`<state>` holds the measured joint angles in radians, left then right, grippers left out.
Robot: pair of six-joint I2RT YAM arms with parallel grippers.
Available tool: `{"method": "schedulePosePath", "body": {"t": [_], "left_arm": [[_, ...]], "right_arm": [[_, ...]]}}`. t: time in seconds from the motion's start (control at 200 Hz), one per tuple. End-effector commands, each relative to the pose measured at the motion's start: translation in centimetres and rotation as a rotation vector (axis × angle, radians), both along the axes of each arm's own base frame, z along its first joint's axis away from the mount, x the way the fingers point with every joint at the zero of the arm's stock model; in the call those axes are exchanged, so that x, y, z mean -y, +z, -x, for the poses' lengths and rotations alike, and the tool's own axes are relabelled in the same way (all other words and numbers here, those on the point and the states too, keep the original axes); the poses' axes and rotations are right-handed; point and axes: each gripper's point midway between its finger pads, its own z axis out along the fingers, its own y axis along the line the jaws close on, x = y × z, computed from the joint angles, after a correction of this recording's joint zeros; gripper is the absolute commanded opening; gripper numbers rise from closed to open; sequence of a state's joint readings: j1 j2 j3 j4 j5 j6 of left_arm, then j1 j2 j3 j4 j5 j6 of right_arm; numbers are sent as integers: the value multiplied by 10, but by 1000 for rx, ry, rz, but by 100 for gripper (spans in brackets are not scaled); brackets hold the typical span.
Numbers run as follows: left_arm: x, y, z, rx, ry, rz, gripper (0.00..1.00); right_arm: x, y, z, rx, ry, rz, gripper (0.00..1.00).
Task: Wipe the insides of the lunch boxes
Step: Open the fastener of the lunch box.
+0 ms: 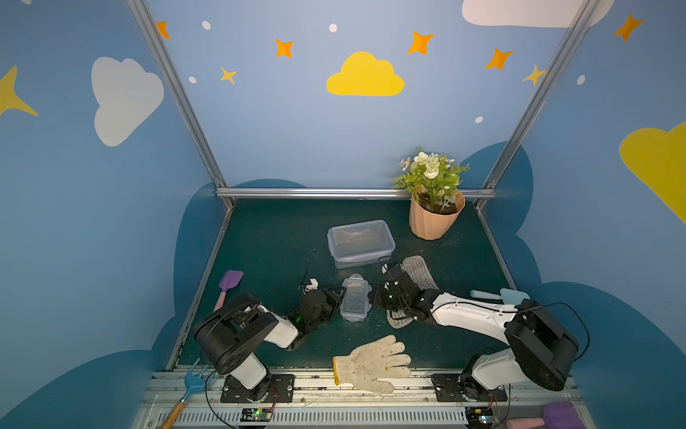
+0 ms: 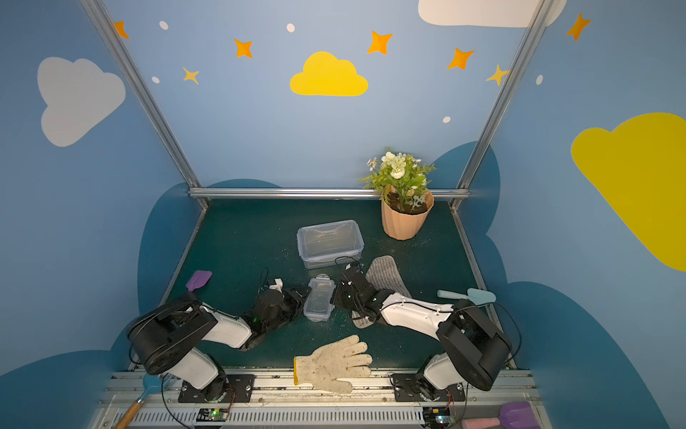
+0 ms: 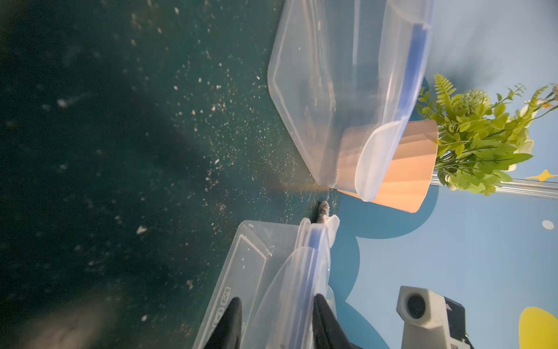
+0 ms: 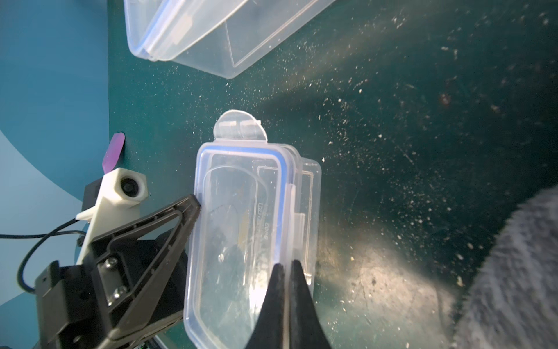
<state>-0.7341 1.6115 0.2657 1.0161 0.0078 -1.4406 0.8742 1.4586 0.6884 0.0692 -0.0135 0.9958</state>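
Note:
The small lunch box (image 1: 355,302) (image 2: 319,302), clear with a blue-rimmed lid on it, lies mid-table between my two grippers. My right gripper (image 4: 287,264) (image 1: 373,297) is shut on the clip at one long side of the lid. My left gripper (image 3: 276,299) (image 1: 336,297) is at the opposite side. Its jaws stand apart around the lid edge and a clip flap of the small lunch box (image 3: 250,272). One of its fingers (image 4: 181,217) rests against the lid rim. The large lunch box (image 1: 360,241) (image 2: 329,241) (image 4: 211,30) sits behind, lid on.
A grey cloth (image 1: 417,273) lies partly under my right arm. A white glove (image 1: 371,362) rests at the front edge. The peach flower pot (image 1: 434,223) stands at the back right. A purple spatula (image 1: 230,282) and a teal tool (image 1: 501,295) lie at the sides. Crumbs dot the mat.

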Motion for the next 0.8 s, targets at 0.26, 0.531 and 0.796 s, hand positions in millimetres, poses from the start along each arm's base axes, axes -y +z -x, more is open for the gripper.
{"method": "schedulePosePath", "body": {"t": [0.26,0.531,0.796], "left_arm": [[16,-6,5,-49,-51,13,23],[15,-12,8,-79,-66,-45,10],[10,-17,13,-94,-92,-120,4]], "right_arm": [[-2,-16,23,-70,66,53,0],[-1,-17,23,-68,67,65,0],[1,-18,23,-65,66,76,0]]}}
